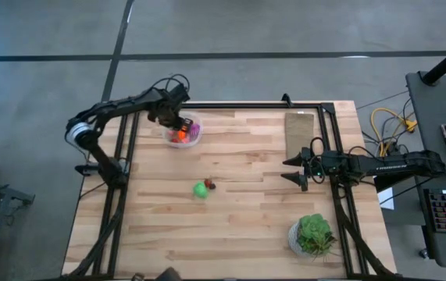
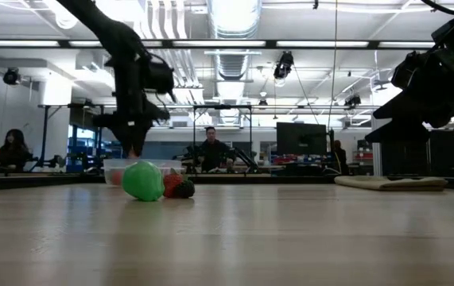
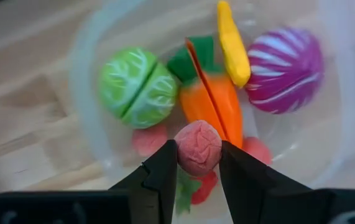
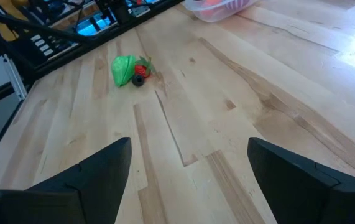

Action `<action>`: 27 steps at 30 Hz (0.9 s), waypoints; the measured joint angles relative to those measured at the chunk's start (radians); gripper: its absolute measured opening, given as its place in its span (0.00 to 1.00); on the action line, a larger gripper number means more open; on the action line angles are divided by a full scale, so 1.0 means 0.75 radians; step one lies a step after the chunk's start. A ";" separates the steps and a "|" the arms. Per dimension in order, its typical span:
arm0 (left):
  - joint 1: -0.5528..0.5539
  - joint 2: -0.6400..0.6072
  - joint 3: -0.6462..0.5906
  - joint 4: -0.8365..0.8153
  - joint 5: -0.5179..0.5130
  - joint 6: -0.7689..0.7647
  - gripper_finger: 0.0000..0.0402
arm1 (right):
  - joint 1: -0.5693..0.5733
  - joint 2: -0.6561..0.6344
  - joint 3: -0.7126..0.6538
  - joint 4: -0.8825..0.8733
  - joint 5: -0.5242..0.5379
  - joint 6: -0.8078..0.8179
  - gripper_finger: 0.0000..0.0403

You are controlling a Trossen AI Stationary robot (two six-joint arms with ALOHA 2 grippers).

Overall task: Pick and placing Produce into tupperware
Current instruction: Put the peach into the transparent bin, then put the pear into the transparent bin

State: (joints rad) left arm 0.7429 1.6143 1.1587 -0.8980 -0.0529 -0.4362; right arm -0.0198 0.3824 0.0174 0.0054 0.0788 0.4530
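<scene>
The clear round tupperware stands at the table's far left, with a green cabbage, an orange carrot, a yellow piece and a purple cabbage in it. My left gripper hangs above it, shut on a small pink bumpy piece. A green ball with a small red piece and a dark bit lies mid-table. My right gripper waits open at the right edge. My left gripper pinches the pink bumpy piece by its two opposite sides between its two fingertips. The fingers point down from above. The piece is lifted clear, over the produce in the tupperware.
A folded tan cloth lies at the far right. A leafy green plant in a white pot stands at the near right. The dark table frame runs along the edges. People sit at desks beyond the table.
</scene>
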 joint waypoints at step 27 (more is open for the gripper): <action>-0.008 -0.089 0.025 0.081 0.032 -0.037 0.55 | 0.000 0.000 0.000 0.000 0.000 0.000 0.78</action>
State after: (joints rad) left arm 0.7372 1.5475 1.1774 -0.8376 -0.0285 -0.4641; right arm -0.0196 0.3824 0.0174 0.0052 0.0788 0.4530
